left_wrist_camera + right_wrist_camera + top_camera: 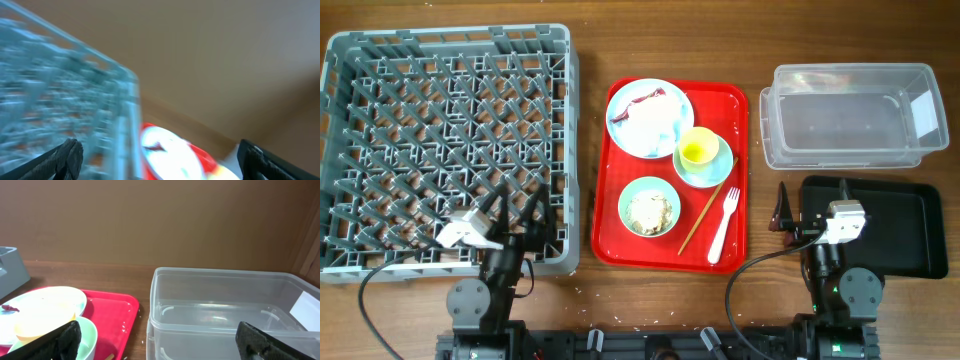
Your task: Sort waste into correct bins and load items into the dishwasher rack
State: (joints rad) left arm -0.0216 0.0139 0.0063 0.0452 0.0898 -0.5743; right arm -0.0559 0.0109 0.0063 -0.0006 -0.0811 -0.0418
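Note:
The grey dishwasher rack (450, 140) fills the left. On the flat red tray (735, 100) a mint plate (650, 118) holds white tissue with a red wrapper scrap. A yellow cup (698, 150) stands in a mint bowl. A bowl (650, 207) holds the rice clump. A chopstick (705, 215) and a white fork (724, 225) lie beside it. The clear tub (850, 115) and black tray (890, 225) are at the right. My left gripper (517, 210) is open and empty over the rack's front right corner. My right gripper (812, 200) is open and empty at the black tray's left edge.
The left wrist view is blurred; it shows the rack (60, 90) and the plate (170, 155) between open fingers (160, 165). The right wrist view shows the clear tub (225, 310), the red tray (115, 310) and the mint bowl between open fingers (160, 345).

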